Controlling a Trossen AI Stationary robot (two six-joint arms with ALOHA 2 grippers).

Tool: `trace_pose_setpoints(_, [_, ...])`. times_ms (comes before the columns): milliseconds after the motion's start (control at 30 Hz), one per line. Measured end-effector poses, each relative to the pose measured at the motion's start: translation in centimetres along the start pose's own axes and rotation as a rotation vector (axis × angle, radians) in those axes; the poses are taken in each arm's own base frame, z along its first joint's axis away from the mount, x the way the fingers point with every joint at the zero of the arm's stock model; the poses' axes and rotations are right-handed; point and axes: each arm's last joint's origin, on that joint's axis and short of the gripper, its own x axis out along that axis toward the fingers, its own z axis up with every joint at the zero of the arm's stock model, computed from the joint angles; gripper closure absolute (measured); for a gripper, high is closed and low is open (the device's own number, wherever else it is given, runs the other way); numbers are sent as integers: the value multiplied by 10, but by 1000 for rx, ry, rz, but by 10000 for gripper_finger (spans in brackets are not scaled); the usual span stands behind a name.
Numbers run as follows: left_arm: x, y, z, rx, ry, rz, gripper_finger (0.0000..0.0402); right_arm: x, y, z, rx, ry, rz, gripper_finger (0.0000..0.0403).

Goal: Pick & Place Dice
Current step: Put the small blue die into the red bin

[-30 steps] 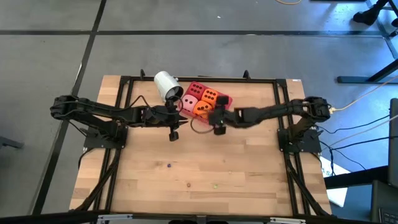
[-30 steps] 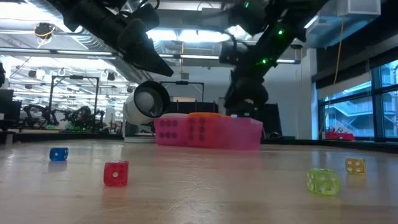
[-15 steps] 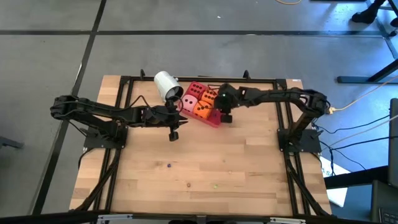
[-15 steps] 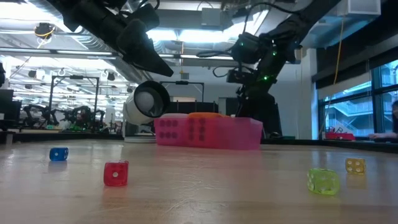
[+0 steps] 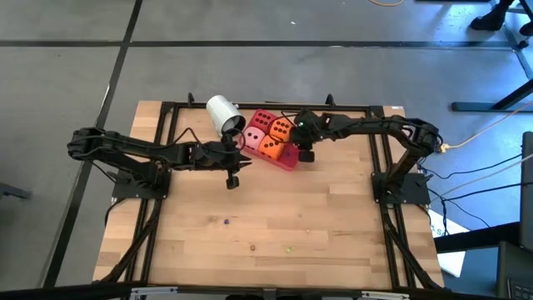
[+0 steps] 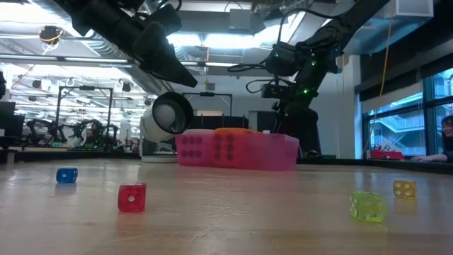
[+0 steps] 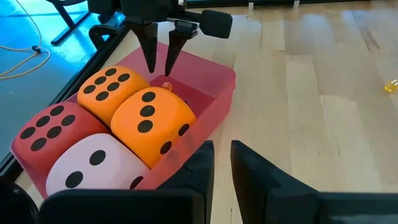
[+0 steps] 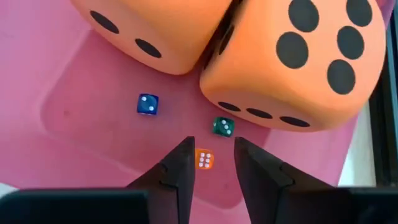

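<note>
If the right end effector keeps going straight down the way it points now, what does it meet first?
Most likely the small orange die on the tray floor, which sits right between the right end effector fingertips. The green die and blue die lie off that line. Depth is hard to judge.

Orange dice (image 7: pixel 147 117) with dark pips sit in pink tray (image 7: pixel 219 81).

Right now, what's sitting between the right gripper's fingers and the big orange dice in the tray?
In the right wrist view, the right gripper hangs over a tiny orange die; a tiny green die lies between it and the big orange dice.
</note>
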Motion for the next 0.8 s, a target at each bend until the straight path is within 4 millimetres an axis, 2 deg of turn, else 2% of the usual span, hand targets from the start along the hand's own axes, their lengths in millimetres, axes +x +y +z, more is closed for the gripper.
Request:
trace_pose_setpoints(167, [0, 0, 0, 0, 0, 0, 355, 0, 0, 2, -7, -1, -31, 289])
trace_pose_setpoints(333, [0, 0, 0, 0, 0, 0, 352, -2, 9, 8, -56, 56, -185, 289])
trace_pose_setpoints(433, [0, 0, 0, -1, 0, 0, 354, -7, 18, 13, -97, 79, -238, 289])
trace_pose_setpoints(567, [0, 0, 0, -5, 0, -2, 355, -15, 39, 24, -154, 37, -224, 289])
trace_pose_setpoints(667, [2, -2, -2, -8, 13, -42, 351, -26, 54, 36, -193, 1, -206, 289])
trace_pose_setpoints(800, [9, -4, -6, 19, 34, -63, 345, -47, 69, 59, -146, -54, -181, 289])
